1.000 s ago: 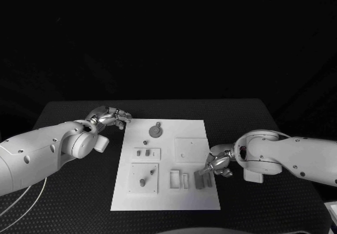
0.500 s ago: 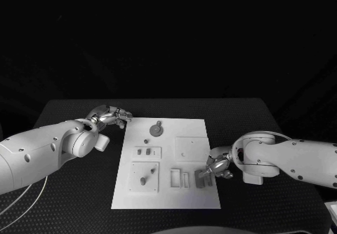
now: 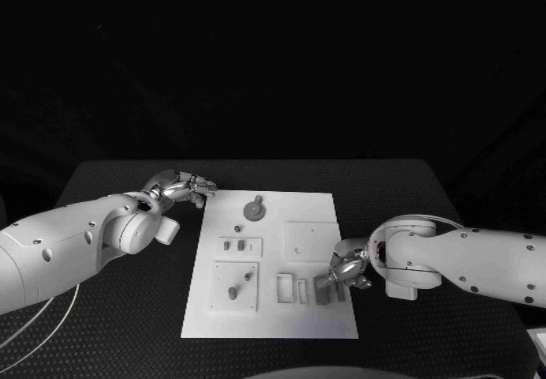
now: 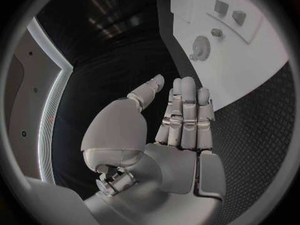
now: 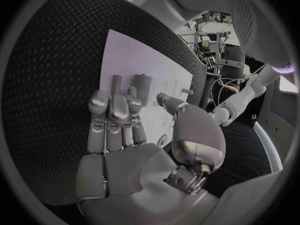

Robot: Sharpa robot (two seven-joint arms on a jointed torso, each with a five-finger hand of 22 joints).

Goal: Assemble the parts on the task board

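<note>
The white task board (image 3: 309, 207) lies mid-table. It carries a round grey gear part (image 3: 252, 210), small grey pieces in recessed plates (image 3: 233, 246) and two dark bars (image 3: 330, 292) near its right edge. My right hand (image 3: 347, 272) hovers at that edge, fingers over the bars; whether it touches them I cannot tell. In the right wrist view the right hand (image 5: 119, 120) has straight fingers, holds nothing and points at the bars (image 5: 142, 87). My left hand (image 3: 180, 189) sits off the board's far left corner. The left hand (image 4: 181, 120) is flat and holds nothing, the gear (image 4: 201, 47) beyond it.
A square plate (image 3: 308, 239) and a lower plate with pieces (image 3: 233, 284) sit on the board, with two narrow slots (image 3: 290, 290) beside the bars. Black table (image 3: 125, 316) surrounds the board. A thin cable curves at the near left (image 3: 34, 324).
My right arm has shifted slightly left and nearer, bringing the right hand further over the dark bars. The left hand has stayed put.
</note>
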